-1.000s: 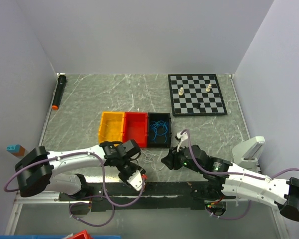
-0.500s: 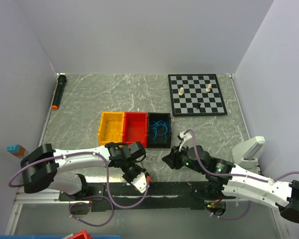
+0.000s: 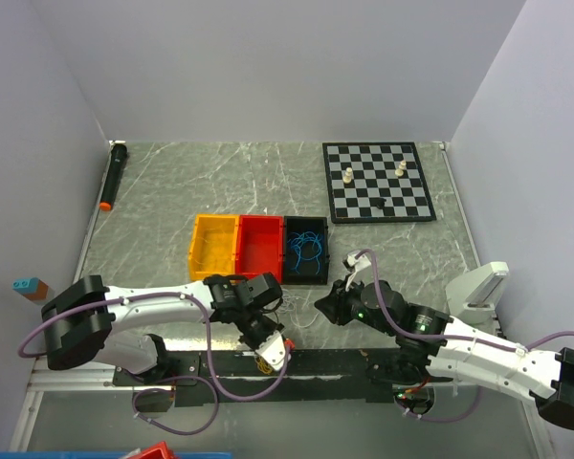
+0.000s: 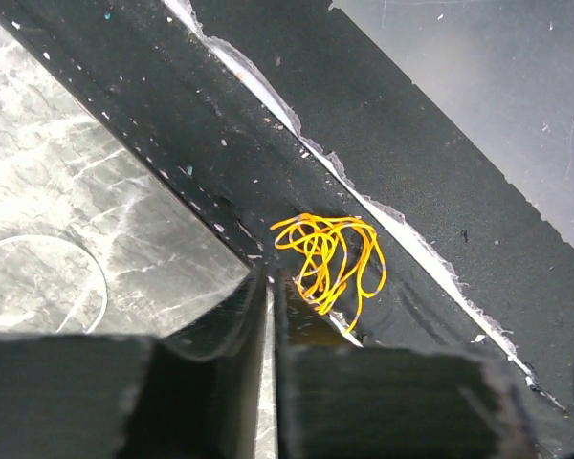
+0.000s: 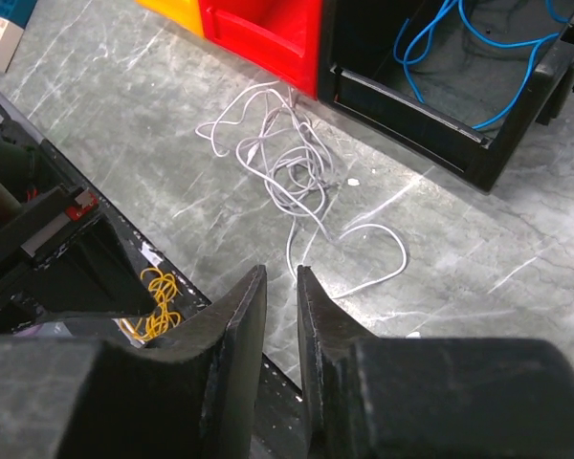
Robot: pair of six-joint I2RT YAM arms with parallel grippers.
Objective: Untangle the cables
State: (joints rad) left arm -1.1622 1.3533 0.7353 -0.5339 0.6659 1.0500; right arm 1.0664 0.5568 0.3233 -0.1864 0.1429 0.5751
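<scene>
The left hand (image 4: pixel 270 277), nearly closed with nothing between its fingers, tips just beside the yellow cable (image 4: pixel 330 258) on the black strip (image 4: pixel 172 115) at the bench's (image 5: pixel 124 115) near edge. White cables (image 5: pixel 287 158) lie before the black bin (image 5: pixel 411 129) holding the blue cable (image 5: pixel 478 57). The right hand (image 5: pixel 277 277) is near them, slightly parted and empty.

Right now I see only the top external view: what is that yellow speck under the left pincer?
Observer: A clump of yellow-orange cable, right at the tips of the left pincer, over the black strip at the near edge of the table; pinched or not, I cannot tell.
Operator: Is it tangled with the white one?
Observer: The right wrist view shows them apart: the white cable lies looped on the table before the red bin, one strand leading to the tips of the right pincer.
</scene>
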